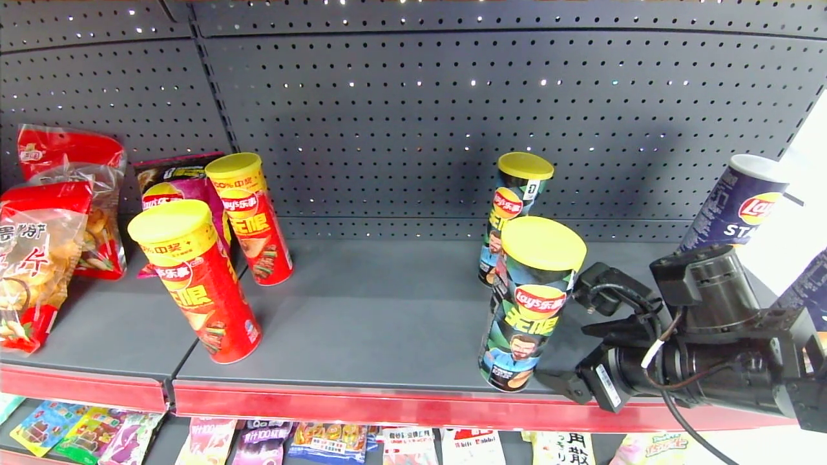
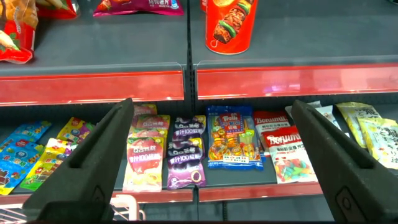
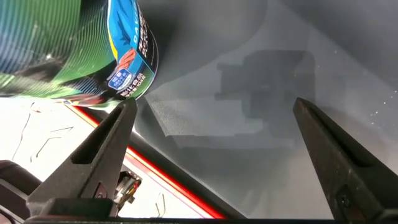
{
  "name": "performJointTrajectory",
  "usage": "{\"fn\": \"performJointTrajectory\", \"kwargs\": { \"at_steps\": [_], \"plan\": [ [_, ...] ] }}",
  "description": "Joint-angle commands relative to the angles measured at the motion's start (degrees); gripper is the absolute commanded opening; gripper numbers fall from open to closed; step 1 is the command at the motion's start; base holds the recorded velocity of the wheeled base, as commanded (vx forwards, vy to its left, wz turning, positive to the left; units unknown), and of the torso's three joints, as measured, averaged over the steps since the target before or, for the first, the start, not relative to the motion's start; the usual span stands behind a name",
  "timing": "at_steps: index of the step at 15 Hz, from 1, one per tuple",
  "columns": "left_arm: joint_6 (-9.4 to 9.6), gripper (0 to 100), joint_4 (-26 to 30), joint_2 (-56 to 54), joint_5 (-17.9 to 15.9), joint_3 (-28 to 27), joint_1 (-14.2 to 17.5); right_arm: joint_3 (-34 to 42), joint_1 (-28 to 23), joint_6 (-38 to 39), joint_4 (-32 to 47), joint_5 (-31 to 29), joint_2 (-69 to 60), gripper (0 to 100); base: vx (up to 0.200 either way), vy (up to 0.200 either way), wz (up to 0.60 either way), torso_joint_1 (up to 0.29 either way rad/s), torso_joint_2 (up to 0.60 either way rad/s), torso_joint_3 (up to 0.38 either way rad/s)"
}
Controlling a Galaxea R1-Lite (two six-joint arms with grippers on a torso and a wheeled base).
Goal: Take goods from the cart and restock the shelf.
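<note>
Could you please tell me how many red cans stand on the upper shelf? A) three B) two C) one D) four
B: a front red can and a rear red can stand on the left part of the shelf.

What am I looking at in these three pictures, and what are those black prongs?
This is a two-armed robot restocking a shop shelf. The big picture is from a camera on its head: on the shelf are two red cans, two green cans, a blue can at the right and snack bags at the left. The dark machinery at the right is its right arm. The other two pictures come from cameras on its wrists; the black prongs are gripper fingers. The right gripper is open and empty, beside the nearer green can. The left gripper is open and empty, facing candy packs lower down.
</note>
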Motion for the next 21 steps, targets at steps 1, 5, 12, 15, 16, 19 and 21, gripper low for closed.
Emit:
{"fn": "performJointTrajectory", "kwargs": {
  "at_steps": [1,5,12,15,16,19,21],
  "plan": [
    [0.0,100,-0.01,0.09,0.04,0.0,-0.01,-0.03,0.0,-0.01,-0.01,0.01,-0.12,100,0.0,0.0,0.0,0.0,0.0,0.0],
    [0.0,100,0.08,0.09,0.04,0.0,-0.01,-0.12,0.18,-0.01,-0.01,0.01,-0.12,100,0.0,0.0,0.0,0.0,0.0,0.0],
    [0.0,100,-0.01,0.09,0.04,0.0,-0.01,0.06,0.27,0.08,-0.01,0.01,-0.3,100,0.0,0.0,0.0,0.0,0.0,0.0],
    [0.0,100,0.08,0.09,0.04,0.0,-0.01,0.06,0.79,0.08,-0.1,0.01,-0.38,100,0.0,0.0,0.0,0.0,0.0,0.0],
    [0.0,100,-0.01,0.09,0.04,0.0,-0.01,0.06,0.79,0.08,-0.1,0.01,-0.38,100,0.0,0.0,0.0,0.0,0.0,0.0],
    [0.0,100,0.08,0.09,0.04,0.0,-0.01,0.15,0.97,0.08,-0.1,0.01,-0.56,100,0.0,0.0,0.0,0.0,0.0,0.0],
    [0.0,100,-0.01,0.09,0.04,0.0,-0.01,0.85,0.79,0.17,-0.1,0.01,-1.17,100,0.0,0.0,0.0,0.0,0.0,0.0]
  ]
}}
